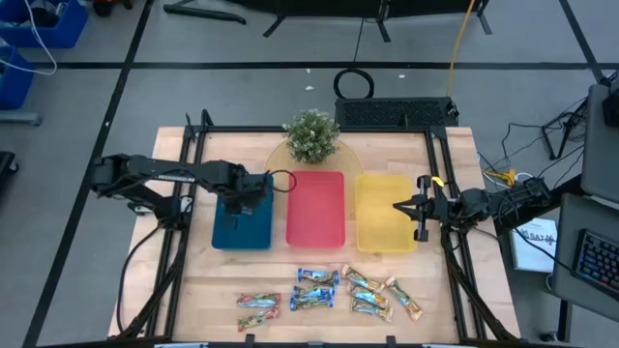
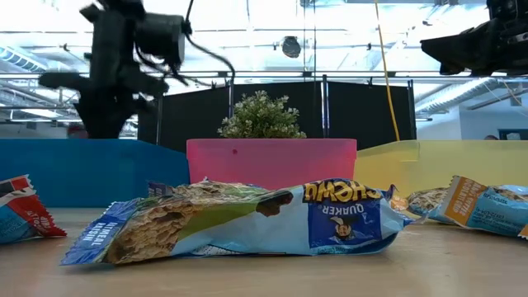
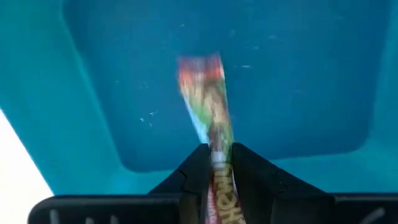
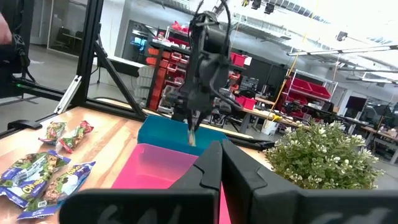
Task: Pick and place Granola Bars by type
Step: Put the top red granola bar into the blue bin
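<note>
My left gripper (image 3: 217, 149) hangs over the blue tray (image 1: 227, 232) and is shut on a greenish-red granola bar (image 3: 208, 99). The right wrist view shows that bar (image 4: 193, 134) hanging under the left arm. The other bars lie flat on the near part of the table: two greenish-red (image 1: 257, 309), several blue-white (image 1: 315, 286) and several tan-gold (image 1: 382, 295). My right gripper (image 1: 397, 205) waits, shut, over the right side of the yellow tray (image 1: 377, 222). My left gripper pinches the greenish-red bar between its two fingers (image 3: 196, 171), coming from above and pointing down. The wrapper (image 3: 219, 146) runs lengthwise between the fingers, and its free end (image 3: 199, 65) sticks out below the tips. The bar hangs lifted clear above the blue tray's floor (image 3: 298, 81).
The red tray (image 1: 316, 208) sits between the blue and yellow trays. A small potted plant (image 1: 311, 135) stands behind them at the far edge. Metal frame rails (image 1: 440, 174) run along the table's left and right sides.
</note>
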`<state>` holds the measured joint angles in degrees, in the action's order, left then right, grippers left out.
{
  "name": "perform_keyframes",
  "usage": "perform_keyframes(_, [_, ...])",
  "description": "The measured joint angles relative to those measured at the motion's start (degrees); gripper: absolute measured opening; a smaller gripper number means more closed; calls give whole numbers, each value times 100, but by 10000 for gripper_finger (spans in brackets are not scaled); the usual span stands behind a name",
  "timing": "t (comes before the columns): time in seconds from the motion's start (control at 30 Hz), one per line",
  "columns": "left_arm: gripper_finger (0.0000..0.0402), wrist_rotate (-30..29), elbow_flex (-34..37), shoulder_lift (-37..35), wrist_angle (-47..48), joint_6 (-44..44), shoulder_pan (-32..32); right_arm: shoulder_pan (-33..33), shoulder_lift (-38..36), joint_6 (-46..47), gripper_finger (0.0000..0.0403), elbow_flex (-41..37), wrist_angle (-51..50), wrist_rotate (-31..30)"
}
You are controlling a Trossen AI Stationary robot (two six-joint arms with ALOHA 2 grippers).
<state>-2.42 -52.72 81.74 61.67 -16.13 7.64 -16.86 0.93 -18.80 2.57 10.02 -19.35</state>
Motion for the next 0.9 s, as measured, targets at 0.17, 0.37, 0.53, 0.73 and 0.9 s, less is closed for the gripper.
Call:
perform_keyframes(0.17, [75, -24, 300, 253, -411, -176, 150, 1, 0, -10, 0, 0, 5, 0])
perform_keyframes(0.37, [76, -99, 277, 295, -542, -29, 170, 2, 0, 1, 0, 0, 9, 0])
perform_keyframes(0.53, [85, -544, -297, 286, 53, 693, 71, 1, 0, 3, 0, 0, 4, 0])
perform_keyframes(0.73, [133, 133, -1774, 273, 1252, 2582, -655, 2, 0, 5, 0, 0, 6, 0])
perform_keyframes(0.9, [159, 544, -2265, 271, 955, 4589, -1814, 0, 0, 5, 0, 0, 2, 0])
